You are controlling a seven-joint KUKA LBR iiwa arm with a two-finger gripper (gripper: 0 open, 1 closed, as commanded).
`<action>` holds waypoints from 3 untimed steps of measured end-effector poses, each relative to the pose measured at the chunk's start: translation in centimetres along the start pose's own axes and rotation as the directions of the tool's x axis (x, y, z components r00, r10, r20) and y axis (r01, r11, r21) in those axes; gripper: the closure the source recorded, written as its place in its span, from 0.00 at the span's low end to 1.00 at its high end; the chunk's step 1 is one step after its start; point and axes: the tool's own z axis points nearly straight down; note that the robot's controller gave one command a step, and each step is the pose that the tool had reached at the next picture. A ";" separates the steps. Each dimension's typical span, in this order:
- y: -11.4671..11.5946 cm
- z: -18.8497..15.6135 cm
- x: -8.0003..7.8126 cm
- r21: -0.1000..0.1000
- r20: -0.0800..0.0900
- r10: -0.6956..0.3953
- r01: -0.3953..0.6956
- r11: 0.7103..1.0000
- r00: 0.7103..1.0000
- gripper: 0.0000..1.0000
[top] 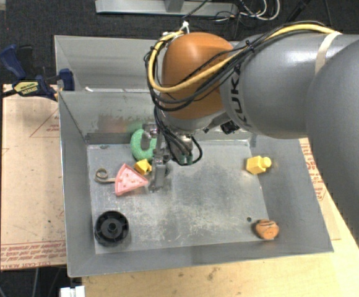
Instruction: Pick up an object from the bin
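The grey metal bin [216, 197] is showing a dull, scuffed floor. The pink wedge [129, 181] at the left and the yellow piece [258, 164] at the right are looking like smooth plastic; the arm's orange cover [189, 67] is gleaming glossy

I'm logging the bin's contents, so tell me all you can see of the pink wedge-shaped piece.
The pink wedge is a flat triangle like a pizza slice, with darker spots, seemingly plastic. It lies flat on the bin floor, left of centre. A small yellow block sits at its upper edge; the claw stands just right of it.
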 end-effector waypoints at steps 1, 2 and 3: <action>-0.1 -0.5 -0.1 -0.001 0.007 0.003 -0.003 1.000 1.000 0.00; 0.5 2.3 -0.2 0.000 0.013 -0.076 0.076 0.997 0.997 0.00; 2.1 7.5 -0.3 0.002 0.010 -0.327 0.327 0.945 0.945 0.00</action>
